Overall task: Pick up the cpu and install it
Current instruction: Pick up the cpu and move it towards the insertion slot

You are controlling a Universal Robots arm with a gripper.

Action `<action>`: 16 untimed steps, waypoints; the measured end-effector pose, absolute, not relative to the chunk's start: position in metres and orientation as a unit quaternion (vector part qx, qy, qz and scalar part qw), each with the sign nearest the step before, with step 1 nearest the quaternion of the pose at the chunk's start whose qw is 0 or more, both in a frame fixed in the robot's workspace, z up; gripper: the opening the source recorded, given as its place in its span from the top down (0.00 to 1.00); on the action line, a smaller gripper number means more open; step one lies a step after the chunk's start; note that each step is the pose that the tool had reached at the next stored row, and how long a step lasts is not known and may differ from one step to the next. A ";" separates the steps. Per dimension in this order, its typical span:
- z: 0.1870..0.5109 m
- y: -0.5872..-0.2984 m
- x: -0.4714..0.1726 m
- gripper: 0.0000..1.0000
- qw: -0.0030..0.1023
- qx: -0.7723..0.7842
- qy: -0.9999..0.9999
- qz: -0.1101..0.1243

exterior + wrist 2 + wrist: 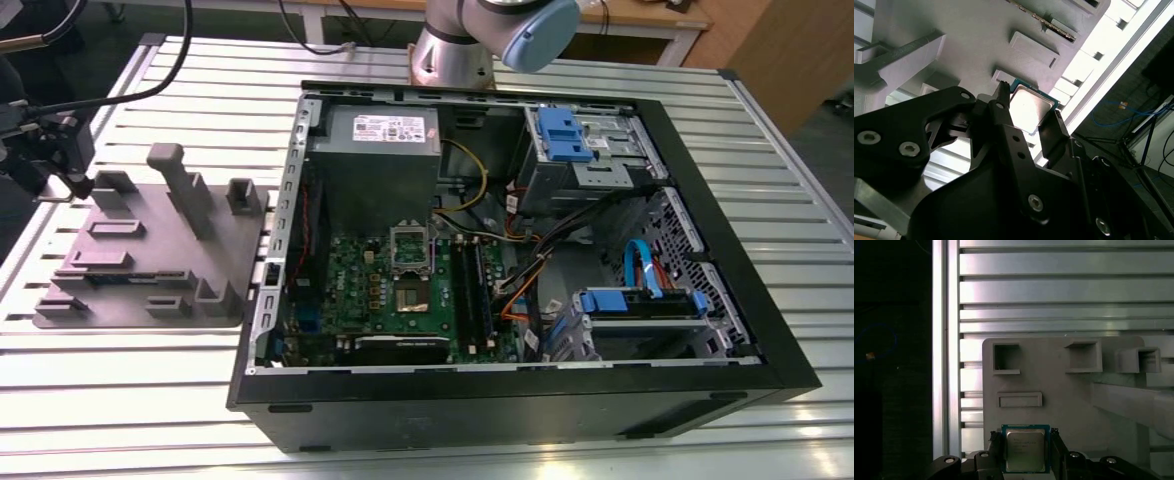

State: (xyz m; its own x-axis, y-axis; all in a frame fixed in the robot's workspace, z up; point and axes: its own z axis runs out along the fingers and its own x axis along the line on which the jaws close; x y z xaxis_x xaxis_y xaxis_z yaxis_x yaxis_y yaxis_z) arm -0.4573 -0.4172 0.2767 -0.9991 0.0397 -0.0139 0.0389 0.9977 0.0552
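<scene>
1. In the exterior view the arm point(470, 38) is cut off at 9 o'clock. Its dark wrist end sits at the 9 o'clock edge, partly out of the picture, and there the jaws are hard to separate from the dark background.
2. In the second wrist view the black body of the jaws hides part of the cpu point(1025, 450). The print on its lid is too small to tell.
3. The cpu hangs above the grey plate point(1074, 405).
4. The cpu is a small, flat square with a silver-grey metal lid and a thin green-blue rim around it.
5. The jaws are clenched on the cpu. The two black fingers point(996, 452) lie against opposite edges, and no gap shows between them and the rim in either wrist view.
6. The cpu is over the grey plate, just beside a shallow rectangular recess point(1020, 399) and near one plate edge.
7. In the exterior view the plate lies on the slatted metal worktop point(134, 400) at 9 o'clock of the open computer case point(534, 400). The jaws stand at the plate's 10 o'clock corner.
8. The metal-framed socket point(410, 262) on the green motherboard point(354, 300) is inside the case, well apart from the jaws, at about their 4 o'clock.
</scene>
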 end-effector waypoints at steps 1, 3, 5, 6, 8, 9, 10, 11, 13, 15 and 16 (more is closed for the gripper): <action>0.277 -0.417 -0.457 0.53 0.007 0.020 0.999 0.027; 0.277 -0.417 -0.455 0.53 0.007 0.020 0.999 0.027; 0.277 -0.417 -0.454 0.53 0.008 0.020 0.999 0.028; 0.277 -0.417 -0.454 0.53 0.008 0.020 0.999 0.027; 0.277 -0.417 -0.454 0.53 0.008 0.020 0.999 0.027; 0.277 -0.417 -0.454 0.53 0.008 0.020 0.999 0.027; 0.277 -0.417 -0.454 0.53 0.008 0.020 0.999 0.028; 0.277 -0.417 -0.454 0.53 0.007 0.020 0.999 0.027; 0.279 -0.417 -0.454 0.53 0.007 0.020 0.999 0.027; 0.280 -0.417 -0.454 0.53 0.008 0.020 0.999 0.027; 0.281 -0.417 -0.454 0.53 0.008 0.020 0.999 0.027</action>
